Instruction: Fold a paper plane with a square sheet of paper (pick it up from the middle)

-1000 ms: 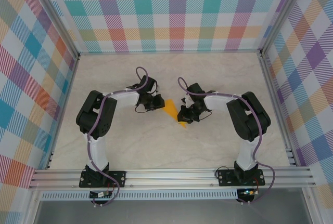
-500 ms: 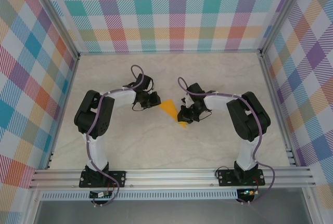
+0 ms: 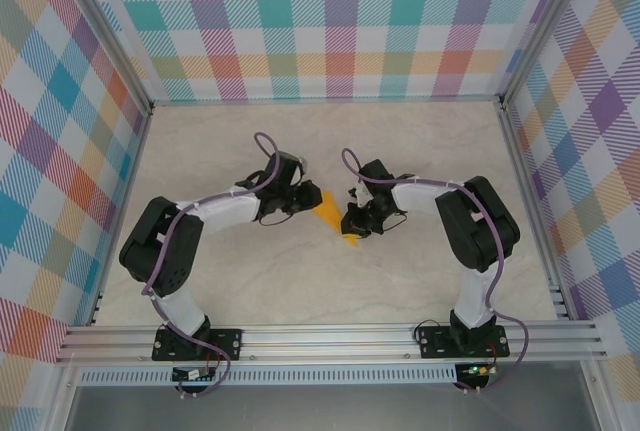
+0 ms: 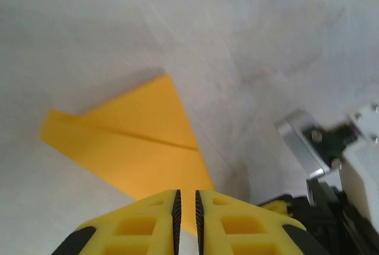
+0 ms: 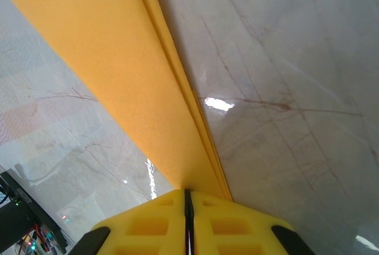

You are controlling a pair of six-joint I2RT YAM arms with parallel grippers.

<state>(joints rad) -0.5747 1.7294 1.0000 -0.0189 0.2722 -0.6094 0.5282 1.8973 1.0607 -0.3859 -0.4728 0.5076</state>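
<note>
Orange-yellow folded sheet (image 4: 136, 142) | your right gripper (image 5: 186, 199) pinches its layered edge, sheet running straight ahead of the tips | your left gripper (image 4: 186, 203) pressed nearly together over its near corner

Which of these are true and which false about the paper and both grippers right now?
The right gripper has its jaws shut on the paper. True.
The paper is a flat, uncreased square. False: it is a creased, pointed shape.
The left gripper has its jaws wide open. False: they are almost shut, with only a slim gap.
The paper sits between the two grippers. True.
</note>
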